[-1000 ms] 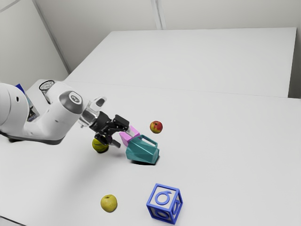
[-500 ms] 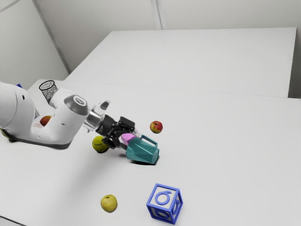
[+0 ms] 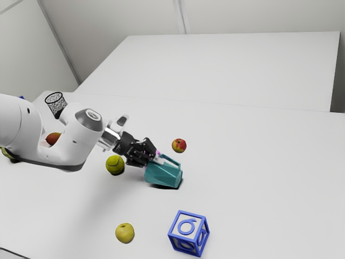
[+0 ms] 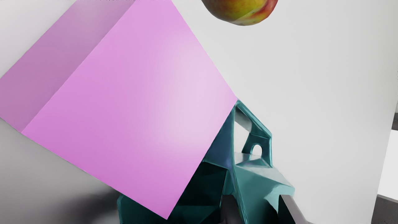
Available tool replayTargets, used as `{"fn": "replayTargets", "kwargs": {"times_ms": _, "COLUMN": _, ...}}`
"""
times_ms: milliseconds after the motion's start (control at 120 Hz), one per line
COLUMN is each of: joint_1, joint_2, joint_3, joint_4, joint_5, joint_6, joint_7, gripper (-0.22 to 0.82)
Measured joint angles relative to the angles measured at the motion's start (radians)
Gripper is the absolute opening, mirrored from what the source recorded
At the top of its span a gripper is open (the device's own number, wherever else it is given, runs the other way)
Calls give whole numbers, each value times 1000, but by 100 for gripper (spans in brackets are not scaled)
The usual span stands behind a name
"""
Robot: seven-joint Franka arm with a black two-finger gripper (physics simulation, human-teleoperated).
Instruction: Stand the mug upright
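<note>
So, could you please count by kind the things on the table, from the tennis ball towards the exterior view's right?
Mugs: 1, the teal mug
Blocks: 2, the pink block and the blue-framed block
Fruits: 2, the yellow fruit and the red-and-yellow fruit
Balls: 1, the tennis ball
Total: 6

A white robot arm [image 3: 78, 140] is reaching in from the exterior view's left, its black hand [image 3: 152, 161] meeting a teal mug [image 3: 163, 175] that is lying on its side on a white table [image 3: 242, 151]. A tennis ball [image 3: 115, 165] is sitting near the hand. A red-and-yellow apple [image 3: 179, 145], a yellow apple [image 3: 124, 233] and a blue-and-white block [image 3: 188, 233] are resting around the mug, well apart.
</note>
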Motion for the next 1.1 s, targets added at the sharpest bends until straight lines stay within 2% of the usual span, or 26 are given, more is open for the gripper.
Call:
{"fn": "replayTargets", "kwargs": {"times_ms": 275, "joint_1": -4, "joint_2": -22, "joint_3": -26, "joint_4": 23, "joint_5": 2, "joint_6": -22, "joint_7": 42, "gripper": -13}}
{"fn": "replayTargets", "kwargs": {"times_ms": 600, "joint_1": 10, "joint_2": -139, "joint_3": -37, "joint_4": 28, "joint_5": 37, "joint_6": -70, "joint_7": 80, "gripper": -16}}
{"fn": "replayTargets", "kwargs": {"times_ms": 1008, "joint_1": -2, "joint_2": -276, "joint_3": -46, "joint_4": -2, "joint_5": 593, "joint_6": -92, "joint_7": -30, "gripper": -17}}
{"fn": "replayTargets", "kwargs": {"times_ms": 1100, "joint_1": -1, "joint_2": -289, "joint_3": -69, "joint_4": -5, "joint_5": 695, "joint_6": -112, "joint_7": -60, "gripper": -17}}
